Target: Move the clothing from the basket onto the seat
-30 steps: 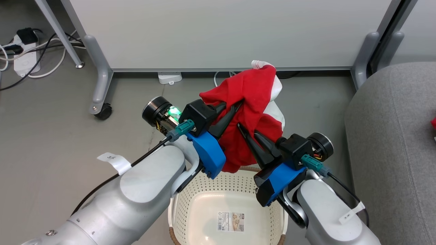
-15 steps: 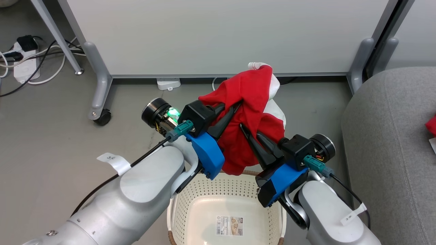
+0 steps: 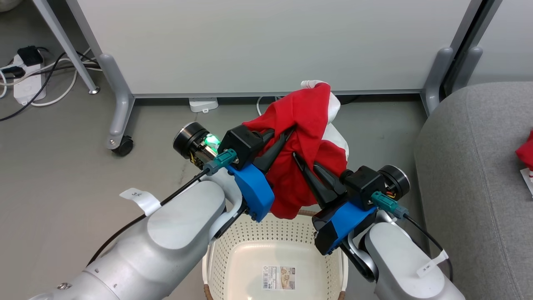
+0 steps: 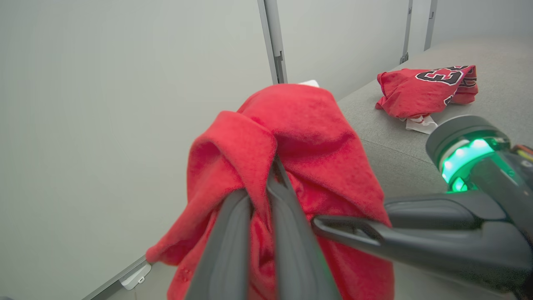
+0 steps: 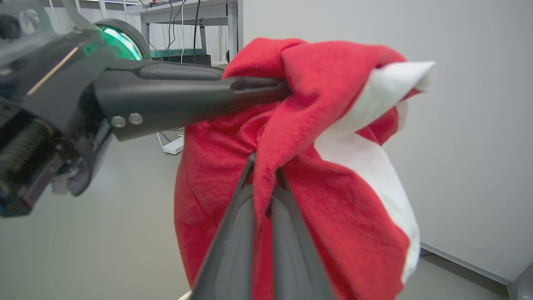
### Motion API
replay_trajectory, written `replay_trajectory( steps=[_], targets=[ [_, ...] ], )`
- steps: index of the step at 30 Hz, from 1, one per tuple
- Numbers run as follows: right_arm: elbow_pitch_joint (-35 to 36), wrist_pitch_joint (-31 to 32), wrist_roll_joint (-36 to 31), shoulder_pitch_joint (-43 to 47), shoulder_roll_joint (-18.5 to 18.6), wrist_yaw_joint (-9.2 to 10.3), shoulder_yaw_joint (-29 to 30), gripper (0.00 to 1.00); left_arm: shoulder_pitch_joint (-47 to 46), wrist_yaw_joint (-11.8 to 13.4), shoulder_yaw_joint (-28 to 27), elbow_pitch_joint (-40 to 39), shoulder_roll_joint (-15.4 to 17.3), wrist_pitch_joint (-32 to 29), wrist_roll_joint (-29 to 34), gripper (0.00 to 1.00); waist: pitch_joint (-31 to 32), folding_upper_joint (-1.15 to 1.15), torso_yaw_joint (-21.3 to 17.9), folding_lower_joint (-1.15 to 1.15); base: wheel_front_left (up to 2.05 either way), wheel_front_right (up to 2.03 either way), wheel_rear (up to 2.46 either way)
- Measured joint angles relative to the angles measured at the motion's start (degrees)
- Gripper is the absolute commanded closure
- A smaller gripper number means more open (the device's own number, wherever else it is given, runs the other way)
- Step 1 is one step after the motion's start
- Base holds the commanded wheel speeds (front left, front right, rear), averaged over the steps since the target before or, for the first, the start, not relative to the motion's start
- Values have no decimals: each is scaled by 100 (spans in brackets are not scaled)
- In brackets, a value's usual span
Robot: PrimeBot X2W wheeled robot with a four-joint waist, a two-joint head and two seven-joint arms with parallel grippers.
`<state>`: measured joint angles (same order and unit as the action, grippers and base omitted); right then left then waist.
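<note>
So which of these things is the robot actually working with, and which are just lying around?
Part of the job: red garment, pinched by left claw and right claw; basket; seat; jersey already on the seat.

Just lying about: power strip; cables; white panel; caster.

**Test lab, with a sofa**

A white partition panel [image 3: 266, 41] on grey metal feet, one with a caster [image 3: 123, 146], stands on a smooth grey floor [image 3: 62, 187]. A power strip [image 3: 26, 85] and loose cables [image 3: 58, 68] lie beside it; a metal-framed surface [image 5: 183, 5] hung with wires stands beyond. A grey upholstered seat [image 3: 470, 175] sits at the right edge.
</note>
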<state>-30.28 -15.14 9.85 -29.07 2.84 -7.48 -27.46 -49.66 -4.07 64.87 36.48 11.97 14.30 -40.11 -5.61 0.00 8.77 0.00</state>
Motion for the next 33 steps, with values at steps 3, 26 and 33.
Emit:
replay_trajectory(
  steps=[3,26,33],
  targets=[
    [4,0,0,3,0,0,0,100,5,0,14,5,-1,1,-14,100,10,0,-8,0,0,0,0],
    [158,1,-54,-1,0,0,258,100,12,88,-35,3,19,27,-65,0,-150,0,-51,0,0,0,0],
    [342,0,-210,2,0,0,531,100,-10,165,-99,-194,70,53,21,0,-282,0,-242,0,0,0,0]
  ],
)
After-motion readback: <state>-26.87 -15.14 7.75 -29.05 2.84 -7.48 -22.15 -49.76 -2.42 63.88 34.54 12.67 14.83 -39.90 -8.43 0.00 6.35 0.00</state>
